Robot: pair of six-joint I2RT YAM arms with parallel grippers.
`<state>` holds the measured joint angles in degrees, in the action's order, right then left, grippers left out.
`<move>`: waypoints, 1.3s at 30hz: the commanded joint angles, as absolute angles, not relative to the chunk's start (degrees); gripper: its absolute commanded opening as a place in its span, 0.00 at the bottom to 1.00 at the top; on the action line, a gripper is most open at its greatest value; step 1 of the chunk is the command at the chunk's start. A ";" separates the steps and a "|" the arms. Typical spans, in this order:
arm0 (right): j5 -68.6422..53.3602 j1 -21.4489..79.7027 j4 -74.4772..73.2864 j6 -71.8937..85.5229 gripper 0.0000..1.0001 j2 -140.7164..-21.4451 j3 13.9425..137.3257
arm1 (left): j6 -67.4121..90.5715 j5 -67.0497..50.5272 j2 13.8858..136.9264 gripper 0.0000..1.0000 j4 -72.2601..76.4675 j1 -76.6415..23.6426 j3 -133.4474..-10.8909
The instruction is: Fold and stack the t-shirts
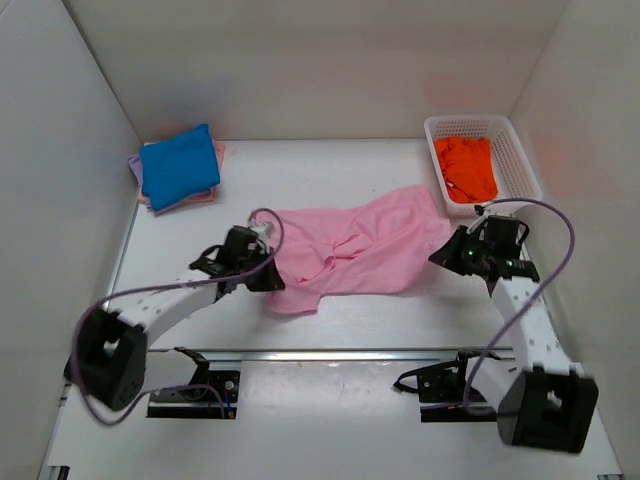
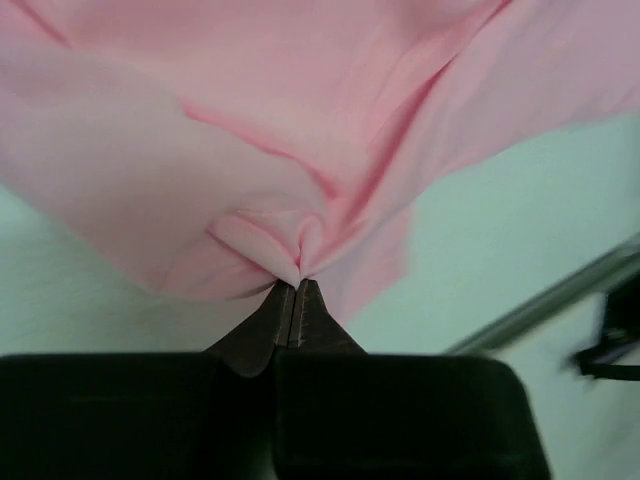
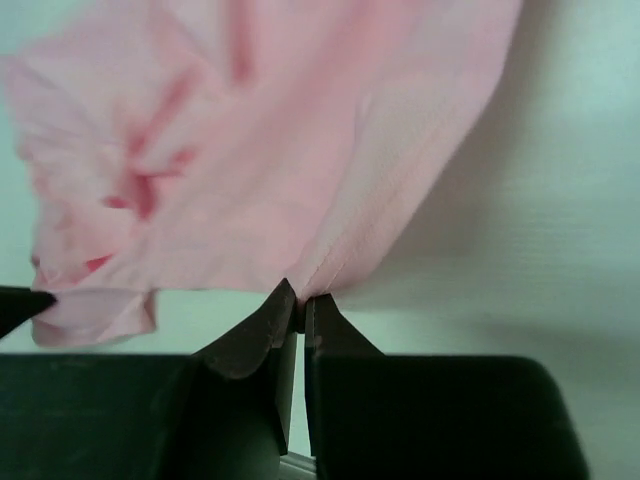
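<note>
You have the pink t-shirt (image 1: 355, 250) spread mid-way across the table (image 1: 400, 325) — left gripper (image 2: 294, 295) clamped on a bunched fold at its left edge, right gripper (image 3: 300, 305) pinching its right hem.

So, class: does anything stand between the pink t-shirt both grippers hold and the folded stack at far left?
Nothing visible does. Only bare table separates the pink t-shirt from the folded stack; the basket sits far right.

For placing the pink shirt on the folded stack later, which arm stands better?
Left, probably. The left gripper, shut on the pink shirt, is on the side of the folded stack; the right gripper holds the opposite edge near the basket.
</note>
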<state>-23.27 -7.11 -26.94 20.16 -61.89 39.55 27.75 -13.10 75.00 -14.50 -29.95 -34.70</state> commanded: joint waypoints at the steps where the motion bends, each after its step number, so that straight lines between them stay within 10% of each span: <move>1: -28.75 -6.85 -21.28 24.69 0.00 -46.87 41.30 | 28.12 -16.18 55.78 0.00 -21.01 -23.13 -46.20; 14: -18.90 -4.48 -26.10 28.74 0.01 -36.37 76.36 | 33.93 -12.75 40.77 0.00 -27.77 -15.72 -77.77; 28: -28.12 -5.54 -16.88 28.57 0.00 -58.34 63.37 | 36.13 -20.65 58.50 0.00 -10.64 -6.95 -59.14; 39: -28.55 -5.43 -20.73 24.43 0.00 -79.08 99.61 | 28.65 -22.59 84.29 0.00 -24.78 -0.10 -108.95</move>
<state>-26.65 -3.86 -25.02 26.30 -82.13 84.31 31.40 -22.24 90.37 -23.29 -2.24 -96.64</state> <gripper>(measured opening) 0.023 0.019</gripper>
